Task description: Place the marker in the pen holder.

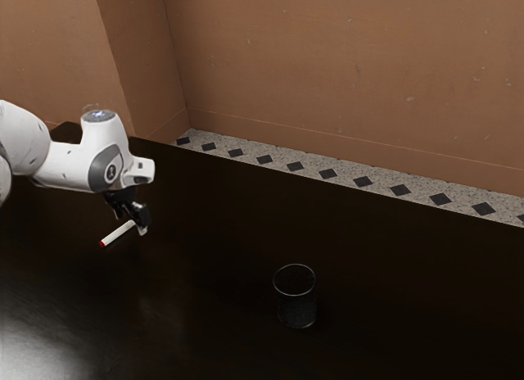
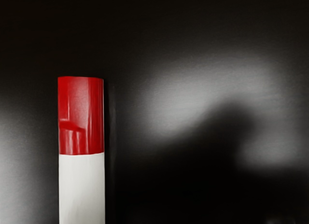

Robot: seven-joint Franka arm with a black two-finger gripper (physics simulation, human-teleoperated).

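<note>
Across the red-capped marker (image 2: 81,185), square up the black gripper (image 1: 135,221), spread or clamped on it impossible to tell, before lifting.

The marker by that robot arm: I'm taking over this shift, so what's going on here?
A robot arm has its tool at the white end of a red-tipped marker. I cannot tell whether it grips it. The marker is not in the pen holder, which stands upright on the dark table, farther toward the exterior view's right.
</note>
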